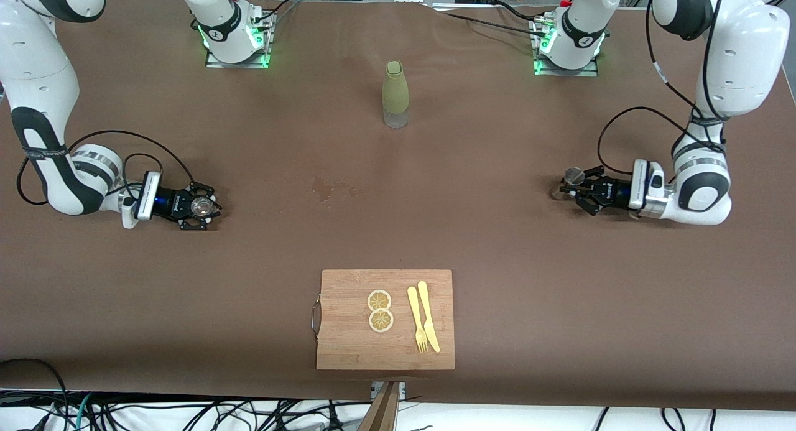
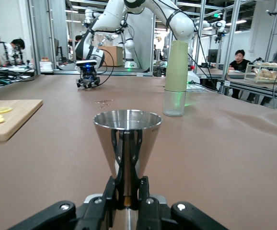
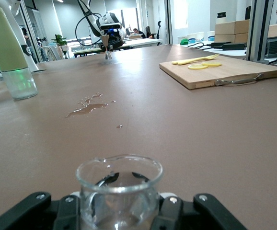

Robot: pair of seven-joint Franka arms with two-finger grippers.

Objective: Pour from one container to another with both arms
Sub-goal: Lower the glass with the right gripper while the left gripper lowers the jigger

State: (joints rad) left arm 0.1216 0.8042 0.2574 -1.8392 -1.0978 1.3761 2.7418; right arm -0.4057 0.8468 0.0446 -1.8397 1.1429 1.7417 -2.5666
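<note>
Grippers are sitting low at the two ends of the brown table, well apart, each one holding a small cup. Going across the front view from its left edge, the right gripper is hugging a little clear glass cup down at the right arm's end of the table; its fingers are closed around the cup. The cup is staying upright, probably so nothing tips out after the pour.

Near the middle, a green bottle with a clear bottom is standing alone, farther from the front camera than a small wet patch. Nearer the front camera, a wooden board is carrying two lemon slices, one yellow fork and one yellow knife.

At the left arm's end, the left gripper is pinching the thin waist of one shiny metal cup, fingers closed tight, mouth facing up

So: two arms, two cups, one bottle, one board
</note>
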